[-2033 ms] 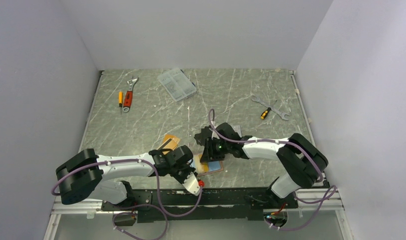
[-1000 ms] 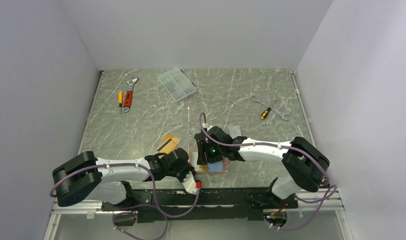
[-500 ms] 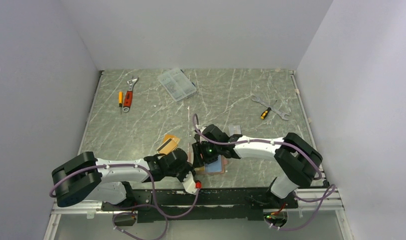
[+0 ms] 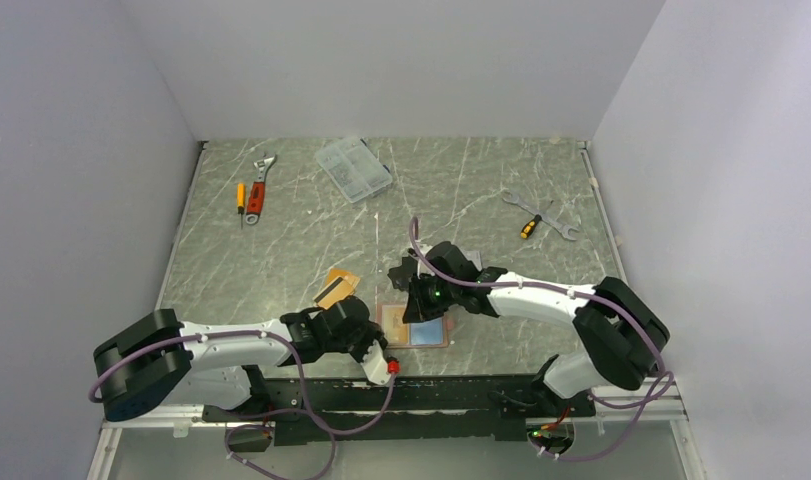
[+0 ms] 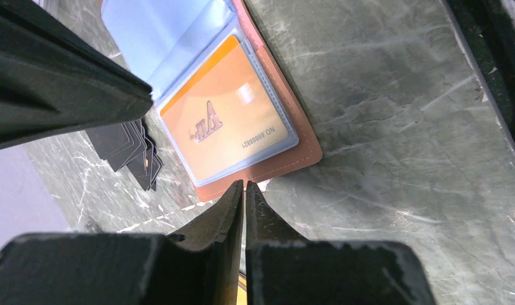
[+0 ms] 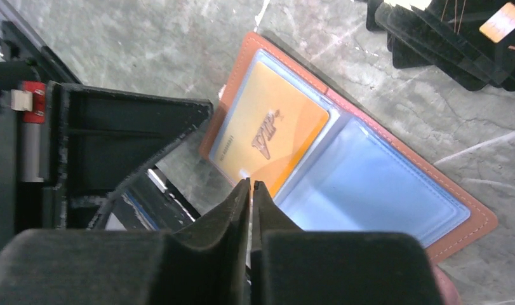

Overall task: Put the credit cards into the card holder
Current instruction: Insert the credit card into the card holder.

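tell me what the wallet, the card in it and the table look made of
Wallet: salmon leather or faux leather, matte, stitched along the edge. Inside it are clear, shiny plastic sleeves over pale blue lining.
Card: likely plastic, glossy orange, with printed lettering and a glare spot.
Table: grey marble-look top with white veins and a slight sheen; stone or laminate, can't tell.

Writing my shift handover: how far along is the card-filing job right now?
Done: one orange VIP card sits inside the open card holder. In hand: nothing; the left tool and right tool are both shut, gripping nothing. Left: the striped orange card lies out on the table, and the blue sleeve beside the filed card is bare.
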Tool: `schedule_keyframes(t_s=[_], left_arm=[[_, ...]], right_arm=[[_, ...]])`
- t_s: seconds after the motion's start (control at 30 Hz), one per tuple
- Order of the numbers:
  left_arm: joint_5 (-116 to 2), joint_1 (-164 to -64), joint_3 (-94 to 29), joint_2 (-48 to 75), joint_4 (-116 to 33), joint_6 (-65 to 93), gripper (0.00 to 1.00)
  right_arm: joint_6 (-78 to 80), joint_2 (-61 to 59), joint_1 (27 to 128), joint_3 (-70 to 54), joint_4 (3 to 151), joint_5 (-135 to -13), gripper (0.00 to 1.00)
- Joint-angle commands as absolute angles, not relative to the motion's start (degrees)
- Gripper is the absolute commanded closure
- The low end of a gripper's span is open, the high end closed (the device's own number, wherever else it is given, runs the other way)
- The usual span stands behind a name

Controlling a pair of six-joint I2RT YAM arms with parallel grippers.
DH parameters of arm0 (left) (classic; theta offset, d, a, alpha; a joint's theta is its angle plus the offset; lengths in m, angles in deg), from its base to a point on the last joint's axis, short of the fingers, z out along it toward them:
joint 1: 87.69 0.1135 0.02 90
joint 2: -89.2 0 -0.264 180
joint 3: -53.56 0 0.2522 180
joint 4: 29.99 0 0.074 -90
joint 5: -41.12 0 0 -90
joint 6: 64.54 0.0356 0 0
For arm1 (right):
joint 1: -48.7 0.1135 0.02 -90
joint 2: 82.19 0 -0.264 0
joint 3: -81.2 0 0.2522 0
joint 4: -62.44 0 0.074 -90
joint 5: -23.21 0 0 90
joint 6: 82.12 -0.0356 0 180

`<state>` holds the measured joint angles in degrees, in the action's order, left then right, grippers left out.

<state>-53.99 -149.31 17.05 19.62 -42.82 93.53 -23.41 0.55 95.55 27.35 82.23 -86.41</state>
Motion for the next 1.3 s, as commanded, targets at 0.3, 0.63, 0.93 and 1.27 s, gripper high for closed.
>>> schedule_keyframes(t_s=[0.3,0.63,0.93,1.27], left_arm=[[-54.83,-149.11,17.45,18.21,-41.46,93.53,0.89],[-56.41,-149.12,16.63,16.40,-39.64,93.67,0.90],[-57.13,-149.13,15.70,15.15,-38.00,93.39,0.90],[-53.51,-146.94,8.82,18.00,-52.95,88.61,0.77]], right_arm=[[-23.99,1.89,94.65,30.41,79.30,-85.29,1.00],[-25.59,6.61,95.30,29.68,74.70,-88.22,1.00],[-26.02,6.97,96.75,28.62,75.82,-87.59,1.00],[-21.28,-1.49,90.15,23.59,87.34,-86.55,0.90]])
